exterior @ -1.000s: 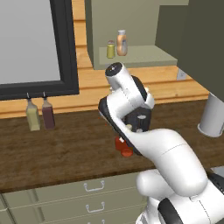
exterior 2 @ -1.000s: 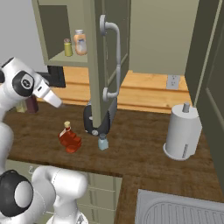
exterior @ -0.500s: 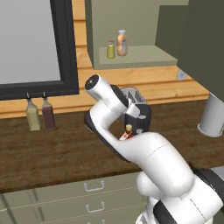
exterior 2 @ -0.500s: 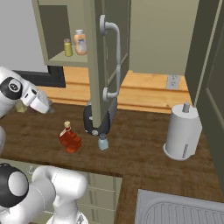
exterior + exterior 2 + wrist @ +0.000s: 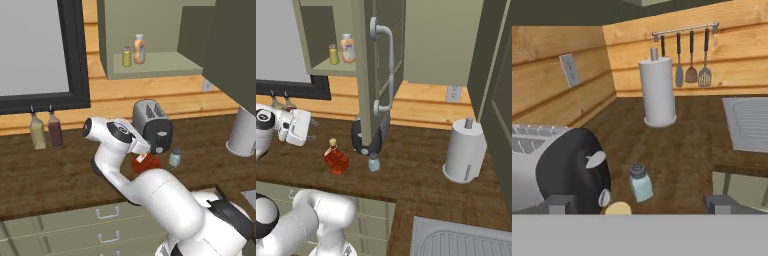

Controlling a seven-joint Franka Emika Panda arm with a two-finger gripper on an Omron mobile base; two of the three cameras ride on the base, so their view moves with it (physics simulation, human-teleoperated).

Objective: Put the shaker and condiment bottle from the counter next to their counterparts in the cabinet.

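- Gripper hanging low over the counter, jaws wide apart, nothing between them; dark finger tips at the bottom of the hand view.
- Seen from the right base, hand held out at the left above the worktop, apart from both items.
- Just ahead of the fingers: shaker, upright on the wood, pale blue-grey with a darker cap.
- Cork of the bottle poking up at the bottom edge of the hand view, between the finger tips.
- Bottle dark red, upright on the counter, just left of the shaker from the right base.
- From the left base: bottle partly hidden by the arm, shaker to its right.
- Toaster just beside the shaker, black end facing it.
- Paper-towel roll farther along the counter near the wall; utensils hanging on a rail above it; sink off to the side.
- Cabinet open above, with yellow-green shaker and orange bottle side by side on its shelf.
- Two slim bottles standing on the counter below the dark window frame.
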